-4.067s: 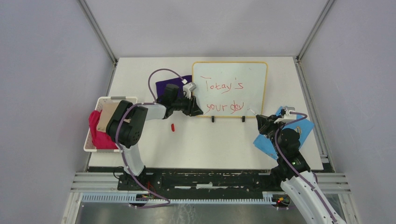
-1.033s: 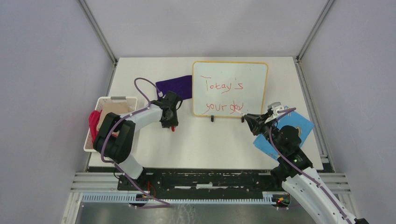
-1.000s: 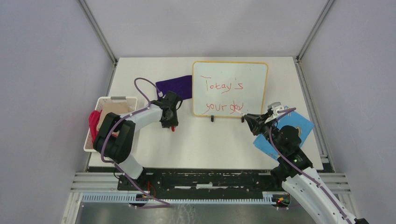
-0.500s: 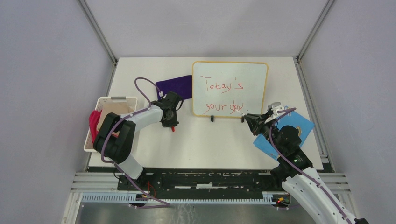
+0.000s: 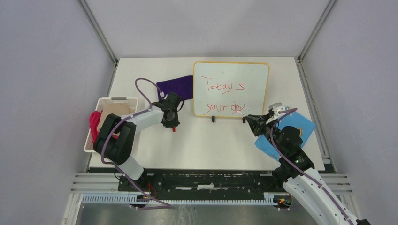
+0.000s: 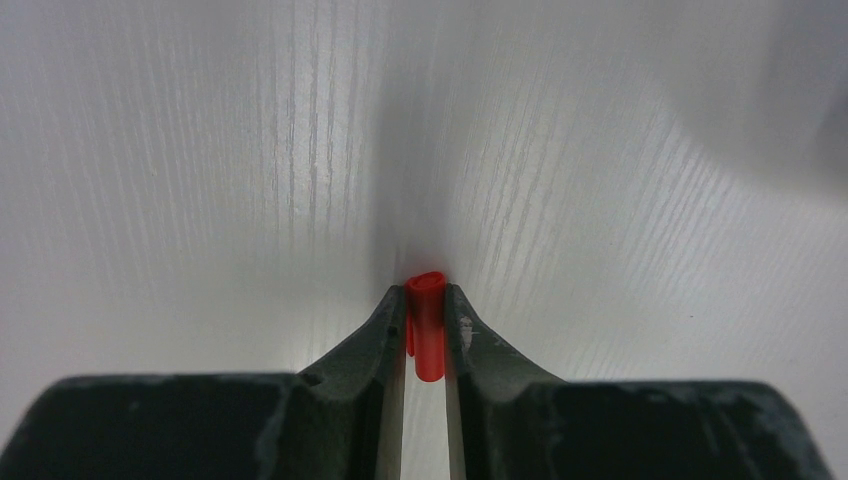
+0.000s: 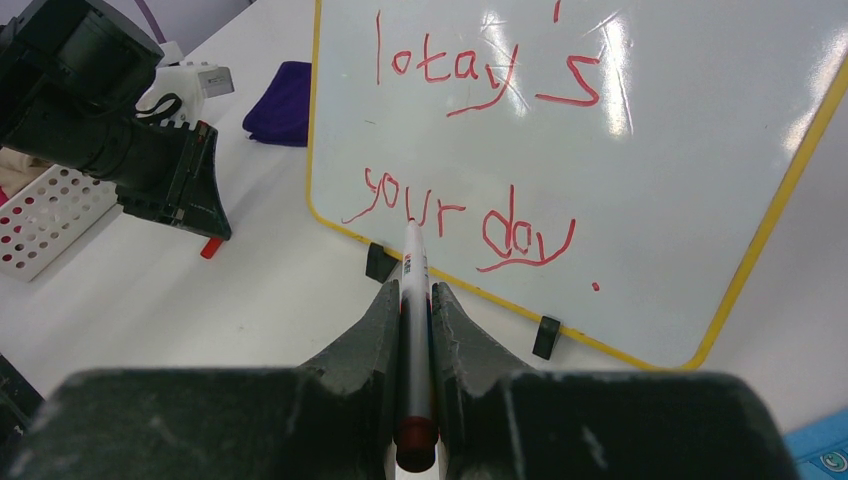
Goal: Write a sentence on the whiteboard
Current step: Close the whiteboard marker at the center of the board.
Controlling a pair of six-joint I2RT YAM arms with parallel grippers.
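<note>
white table | left fingers clamped on red cap | right fingers clamped on marker

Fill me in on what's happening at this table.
The right end effector grips a marker aimed at the lower line on the whiteboard. The board stands on its feet and carries a red sentence in two lines, roughly "Today's your day". Whether the tip touches the board is unclear. The left end effector is down at the table, pinching a small red cap.
</note>
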